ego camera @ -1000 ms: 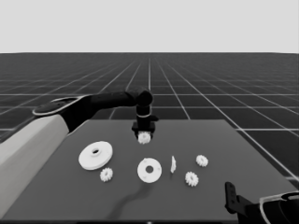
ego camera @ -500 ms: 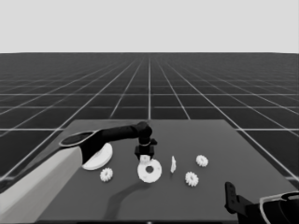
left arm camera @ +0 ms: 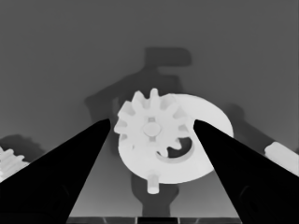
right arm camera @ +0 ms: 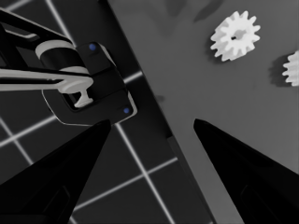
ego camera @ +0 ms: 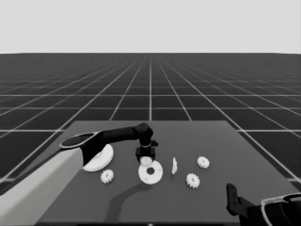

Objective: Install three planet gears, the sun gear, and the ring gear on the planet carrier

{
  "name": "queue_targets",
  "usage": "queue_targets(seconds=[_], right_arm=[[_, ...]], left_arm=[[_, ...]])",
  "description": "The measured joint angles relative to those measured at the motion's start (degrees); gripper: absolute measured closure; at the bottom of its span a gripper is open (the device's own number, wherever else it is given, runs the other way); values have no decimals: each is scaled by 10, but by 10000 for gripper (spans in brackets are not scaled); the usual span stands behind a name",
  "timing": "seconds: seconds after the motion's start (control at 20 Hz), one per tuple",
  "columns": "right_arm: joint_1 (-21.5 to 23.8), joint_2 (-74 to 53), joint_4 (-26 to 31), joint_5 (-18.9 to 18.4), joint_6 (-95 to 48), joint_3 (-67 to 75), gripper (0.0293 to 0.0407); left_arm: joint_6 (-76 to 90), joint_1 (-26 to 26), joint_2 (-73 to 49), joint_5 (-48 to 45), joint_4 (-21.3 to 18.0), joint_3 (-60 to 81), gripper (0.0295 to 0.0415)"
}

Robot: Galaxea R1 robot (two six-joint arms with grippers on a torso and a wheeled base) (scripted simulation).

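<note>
A gear (left arm camera: 150, 127) sits inside the open left claw (ego camera: 146, 159) on the smaller round part (ego camera: 150, 173); the thin white piece (ego camera: 174, 165) stands just right.

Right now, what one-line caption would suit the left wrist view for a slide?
Open left gripper around a small toothed gear on the smaller round part, near its wide hole.

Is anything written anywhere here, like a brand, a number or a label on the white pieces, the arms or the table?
None: no words, numbers or signs show in any view.
The gear between the left gripper's fingers is plain white, as is the smaller round part below it.
The larger round part, the loose gears and the table carry no marks.
The machinery past the table's edge shows only small blue lights.
</note>
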Motion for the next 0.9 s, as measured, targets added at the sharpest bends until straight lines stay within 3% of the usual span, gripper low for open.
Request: queue_targets(seconds=[0.05,0.15,0.3,0.55,0.6,0.65,0.75,0.9], right_arm=[[0,0,0,0,0,0,315],[0,0,0,0,0,0,315],[0,0,0,0,0,0,315],[0,0,0,0,0,0,315],[0,0,0,0,0,0,315],[0,0,0,0,0,0,315],[0,0,0,0,0,0,315],[0,0,0,0,0,0,315]], left_arm=[[0,0,0,0,0,0,326],[-64,-114,-38,64,-106,115,326],[-57,-181,-33,78,-163,103,326],[-52,-194,-29,81,-176,93,326],[-121,-195,-166,78,-178,321,326],[-118,-196,-272,79,-179,411,326],[-81,-198,-364,81,-180,457,326],[-57,-199,-398,83,-180,466,326]])
